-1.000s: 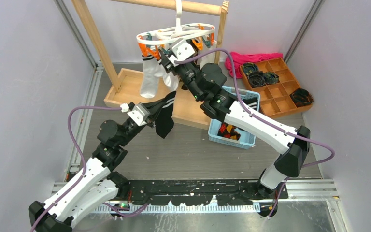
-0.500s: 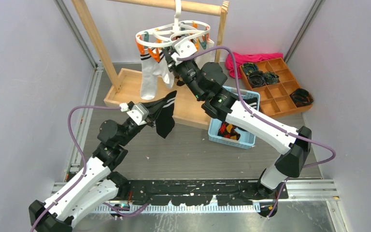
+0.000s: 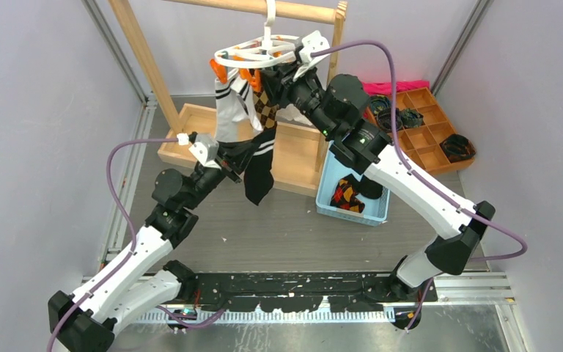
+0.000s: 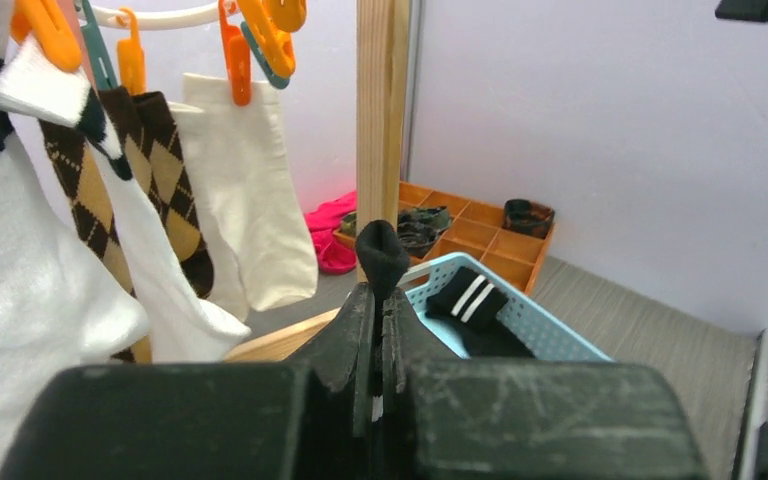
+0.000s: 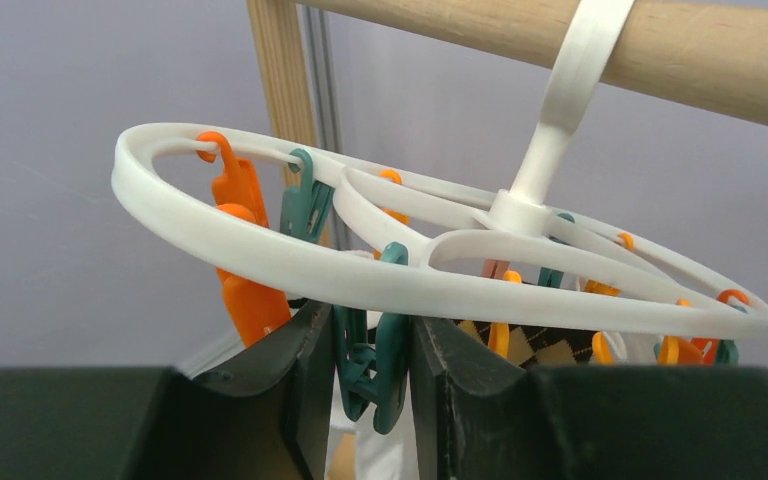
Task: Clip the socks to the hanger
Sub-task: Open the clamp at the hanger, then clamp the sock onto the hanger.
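One black sock (image 3: 258, 172) held just below the hanger (image 5: 290, 262)
The blue basket (image 3: 352, 215) holds a striped sock (image 4: 470, 298) and an argyle sock (image 3: 344, 194); the far-right corner tray (image 3: 427, 136) holds perhaps rolled socks. The left gripper (image 4: 380, 300) clamps the black sock; the right gripper (image 5: 370, 332) pinches a teal clip (image 5: 390, 350).

Pale grey walls (image 3: 37, 110) close me in on the left, the far side and the right, evenly lit, with only soft shadows. My table (image 3: 286, 227) is grey and wood-grained, with metal rails (image 3: 144, 117) along its left edge and up the far corners. A tall wooden rack (image 3: 141, 59) stands at the far left corner on a shallow wooden base (image 3: 189, 121), its top bar crossing overhead.
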Robot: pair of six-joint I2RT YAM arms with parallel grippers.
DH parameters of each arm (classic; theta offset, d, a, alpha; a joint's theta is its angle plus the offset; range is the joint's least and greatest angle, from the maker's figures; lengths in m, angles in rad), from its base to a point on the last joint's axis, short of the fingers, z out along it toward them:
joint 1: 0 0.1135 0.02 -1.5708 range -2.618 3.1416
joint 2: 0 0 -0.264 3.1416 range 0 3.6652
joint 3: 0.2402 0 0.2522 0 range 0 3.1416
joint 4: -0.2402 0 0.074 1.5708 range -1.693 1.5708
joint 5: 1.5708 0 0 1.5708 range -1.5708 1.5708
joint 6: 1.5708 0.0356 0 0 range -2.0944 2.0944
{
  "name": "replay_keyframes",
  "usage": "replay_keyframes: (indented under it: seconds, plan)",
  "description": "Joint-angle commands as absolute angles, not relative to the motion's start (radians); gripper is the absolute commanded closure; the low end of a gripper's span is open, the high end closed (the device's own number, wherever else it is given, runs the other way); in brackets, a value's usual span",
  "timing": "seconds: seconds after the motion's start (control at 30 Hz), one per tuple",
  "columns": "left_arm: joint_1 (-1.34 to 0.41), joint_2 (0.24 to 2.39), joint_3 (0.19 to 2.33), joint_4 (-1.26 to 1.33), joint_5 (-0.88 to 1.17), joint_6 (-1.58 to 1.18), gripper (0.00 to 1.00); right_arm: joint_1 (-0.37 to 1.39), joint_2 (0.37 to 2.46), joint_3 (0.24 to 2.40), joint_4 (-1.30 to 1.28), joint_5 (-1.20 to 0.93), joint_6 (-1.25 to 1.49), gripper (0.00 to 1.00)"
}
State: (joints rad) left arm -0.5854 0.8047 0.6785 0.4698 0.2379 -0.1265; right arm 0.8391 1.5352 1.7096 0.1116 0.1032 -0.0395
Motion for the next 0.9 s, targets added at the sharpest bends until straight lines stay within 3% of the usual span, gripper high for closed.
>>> replay_keyframes:
  seconds: [0.0, 0.57, 0.87]
  plan:
    - [-0.575, 0.85, 0.749, 0.585, 0.244, -0.295, 1.0, 0.819, 1.494, 1.77, 0.021, 0.077, 0.128, 0.82]
    - [-0.575, 0.968, 0.917, 0.558, 0.133, -0.587, 1.0, 0.816, 1.452, 1.772, -0.072, 0.091, 0.227, 0.85]
    - [-0.575, 1.001, 0.948, 0.537, 0.042, -0.59, 1.0, 0.813, 1.442, 1.745, -0.046, 0.084, 0.239, 0.85]
